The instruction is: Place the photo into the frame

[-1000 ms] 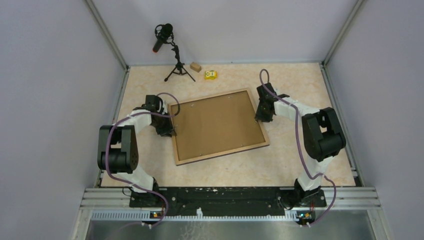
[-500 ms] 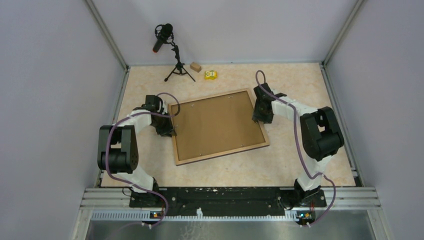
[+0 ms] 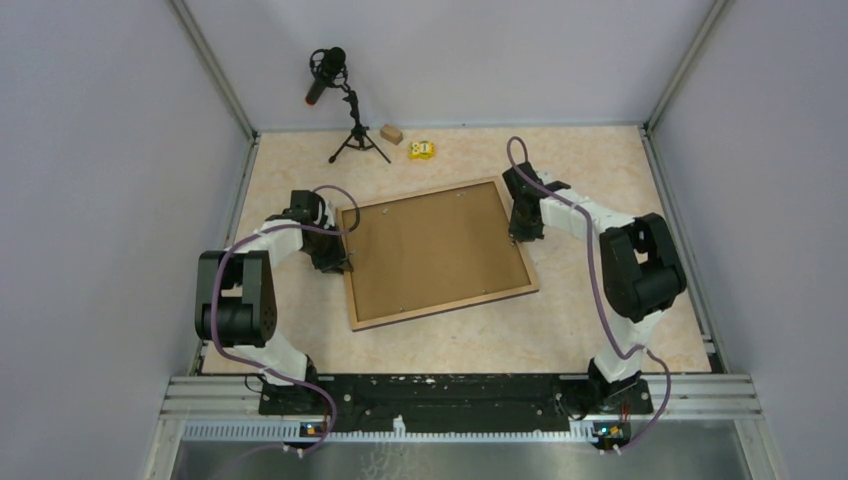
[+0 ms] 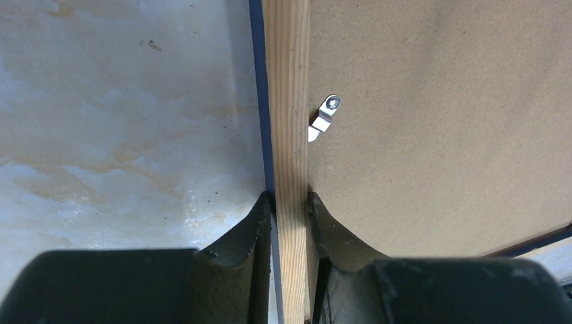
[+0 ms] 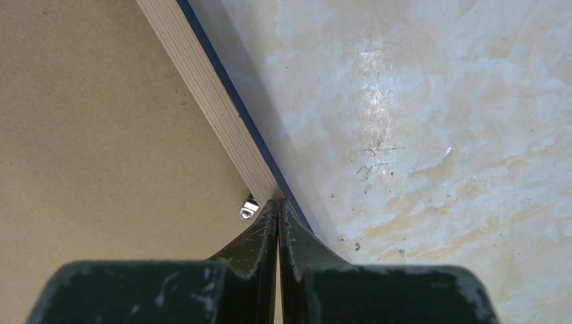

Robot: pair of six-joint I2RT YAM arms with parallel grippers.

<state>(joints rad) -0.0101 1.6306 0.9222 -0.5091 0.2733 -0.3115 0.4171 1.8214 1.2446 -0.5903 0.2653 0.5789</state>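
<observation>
Frame: light-wood face up, dark blue outer edge, lying flat mid-counter, with a brown backing board seated inside it.

Left end effector: narrow, fingers clamped on either side of the frame's left rail, near a metal turn clip.

Right end effector: fingers pressed together, holding nothing, tips at the frame's right rail beside a second clip.

Beyond the frame's far edge: microphone on a tripod, wooden block, small yellow object, all well apart from it.
</observation>
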